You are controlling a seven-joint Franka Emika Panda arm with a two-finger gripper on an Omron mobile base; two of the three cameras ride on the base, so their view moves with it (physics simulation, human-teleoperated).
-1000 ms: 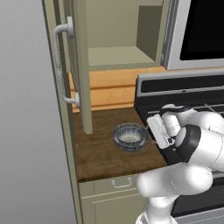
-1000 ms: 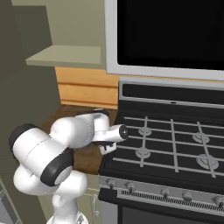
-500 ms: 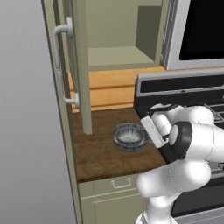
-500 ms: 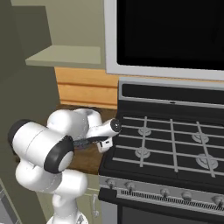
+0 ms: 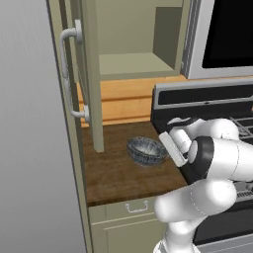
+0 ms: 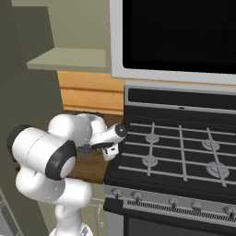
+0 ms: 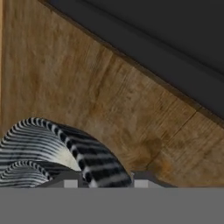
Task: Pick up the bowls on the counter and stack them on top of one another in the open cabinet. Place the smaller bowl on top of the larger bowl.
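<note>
Found the end effector set narrow, low over the near side of the bowl. Saw one dark fingertip inside the bowl's rim and the other outside it, with the striped rim filling the gap between them. Could not tell whether the tips were truly pressing on the rim or only standing beside it.

Saw, in the hand view, a second striped arc further inside the bowl. Could not tell whether it was another bowl or only the base of the same one. Could not tell either whether this was the larger or the smaller one.

Found the bowl tipped on the dark wooden table, toward the right edge of it, with bare wood in front of the bowl and to its left. Noted the white arm reaching to the bowl from its right side.

Saw the black stove just right of the bowl. Saw the orange wooden wall panel behind the bowl.

Found the open cabinet above and behind the bowl, its shelf bare. Saw its door turned out to the left of the bowl, with the curved grey handle on it. Noted the microwave above and to the right of the bowl.
</note>
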